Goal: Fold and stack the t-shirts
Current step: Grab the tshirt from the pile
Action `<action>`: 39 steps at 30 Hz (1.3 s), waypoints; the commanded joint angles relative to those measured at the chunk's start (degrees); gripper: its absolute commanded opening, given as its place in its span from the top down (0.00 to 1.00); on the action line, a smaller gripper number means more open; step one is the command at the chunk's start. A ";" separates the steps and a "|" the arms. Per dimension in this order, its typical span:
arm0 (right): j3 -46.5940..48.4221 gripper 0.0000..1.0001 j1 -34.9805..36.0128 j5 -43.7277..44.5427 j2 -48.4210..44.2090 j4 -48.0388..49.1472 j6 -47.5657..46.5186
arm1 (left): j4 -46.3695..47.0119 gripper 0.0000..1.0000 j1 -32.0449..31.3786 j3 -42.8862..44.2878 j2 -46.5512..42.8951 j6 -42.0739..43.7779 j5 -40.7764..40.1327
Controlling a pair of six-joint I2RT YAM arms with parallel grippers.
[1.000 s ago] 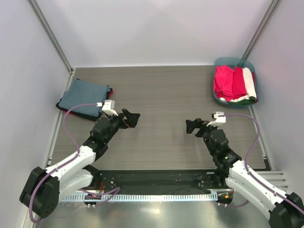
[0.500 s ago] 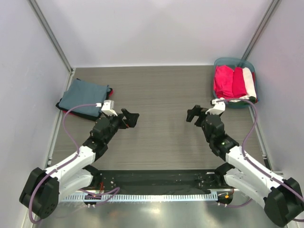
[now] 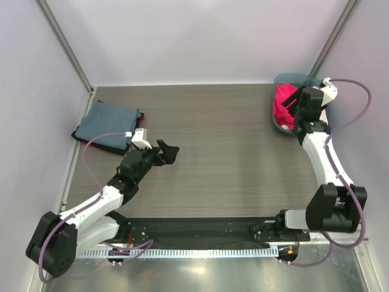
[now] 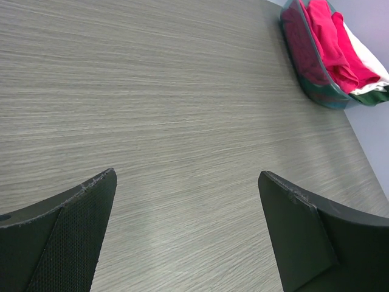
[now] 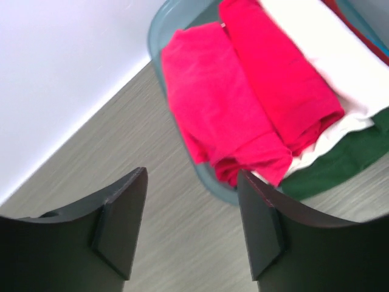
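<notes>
The left gripper (image 3: 168, 152) hangs low over the bare wood-grain table (image 3: 219, 134), a little left of the middle, with its jaws spread wide and nothing between them; its own wrist camera shows only tabletop in the gap. Across the table the right arm is stretched out to the far right corner, where the right gripper (image 5: 191, 174) hovers just above the near rim of a teal tub (image 5: 216, 190). Its jaws are parted too and they have hold of nothing. In the tub the t-shirts lie side by side: a bright crimson-red one (image 5: 206, 97) nearest the fingers, another red one (image 5: 279, 79) next to it, then a white one (image 5: 328, 55), with some dark green cloth (image 5: 343, 158) spilling over the edge. Well apart from all that, at the far left edge of the table, a slate blue-grey t-shirt (image 3: 106, 125) lies folded flat, with a sliver of red showing beneath it.
</notes>
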 commanded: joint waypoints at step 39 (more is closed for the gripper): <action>31.96 0.99 -1.38 1.97 10.08 -8.79 -0.45 | 2.96 0.00 -0.01 3.94 3.14 0.27 7.67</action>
